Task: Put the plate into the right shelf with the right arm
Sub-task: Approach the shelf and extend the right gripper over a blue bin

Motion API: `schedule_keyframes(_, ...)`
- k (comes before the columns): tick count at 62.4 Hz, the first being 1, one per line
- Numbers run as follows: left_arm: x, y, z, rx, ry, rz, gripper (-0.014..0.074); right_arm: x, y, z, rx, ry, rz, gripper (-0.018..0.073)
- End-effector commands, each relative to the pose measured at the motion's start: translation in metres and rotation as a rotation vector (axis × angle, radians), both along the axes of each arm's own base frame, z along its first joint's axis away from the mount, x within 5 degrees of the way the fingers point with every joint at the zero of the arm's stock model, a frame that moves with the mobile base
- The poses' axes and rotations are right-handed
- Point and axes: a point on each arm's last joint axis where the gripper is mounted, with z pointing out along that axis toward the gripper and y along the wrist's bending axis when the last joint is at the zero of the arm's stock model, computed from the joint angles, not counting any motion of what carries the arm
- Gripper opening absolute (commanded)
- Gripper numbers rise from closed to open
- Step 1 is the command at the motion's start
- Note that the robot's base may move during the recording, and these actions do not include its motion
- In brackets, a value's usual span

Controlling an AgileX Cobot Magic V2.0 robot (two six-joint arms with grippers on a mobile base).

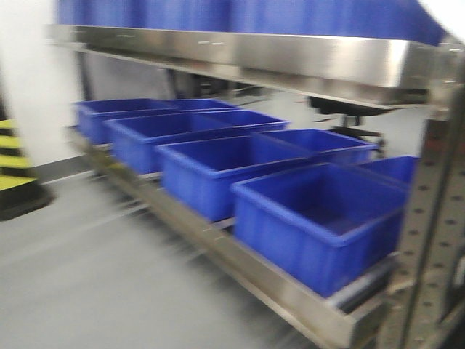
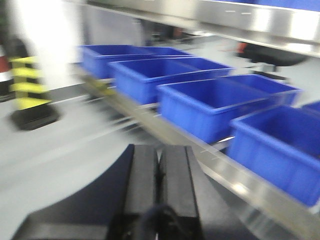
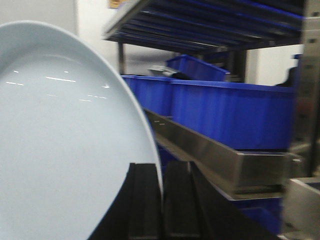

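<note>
The pale bluish-white plate [image 3: 65,140] fills the left of the right wrist view, held on edge. My right gripper [image 3: 161,172] is shut on its rim, one black finger [image 3: 144,200] on each side. The steel shelf with blue bins stands just right of it, its front rail [image 3: 215,155] close to the plate's edge. The front view shows the shelf's lower rail [image 1: 240,258], upper rail [image 1: 290,54] and a row of blue bins [image 1: 320,218]. My left gripper [image 2: 159,165] is shut and empty, above the grey floor beside the shelf rail [image 2: 235,180]. All views are motion-blurred.
A yellow-and-black striped post [image 2: 27,85] stands on the floor at left, also in the front view [image 1: 11,156]. A perforated steel upright [image 1: 429,240] rises at the shelf's right end. Grey floor [image 1: 94,276] lies in front of the shelf. A chair base [image 1: 349,116] shows behind.
</note>
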Motion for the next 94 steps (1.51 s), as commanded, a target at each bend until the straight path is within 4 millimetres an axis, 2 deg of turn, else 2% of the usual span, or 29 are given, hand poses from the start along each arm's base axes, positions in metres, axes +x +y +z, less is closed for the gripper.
schedule_keyframes(1,0.0000,0.0003,0.0050,-0.014,-0.083,0.004,-0.0047,-0.0067,-0.0057,0.0165,0.050,-0.114,-0.035,0.0056)
schedule_keyframes(94,0.0000,0.0003,0.0050,-0.014,-0.083,0.004,-0.0047,-0.0067,-0.0057,0.0165,0.050,-0.114,-0.035,0.0056)
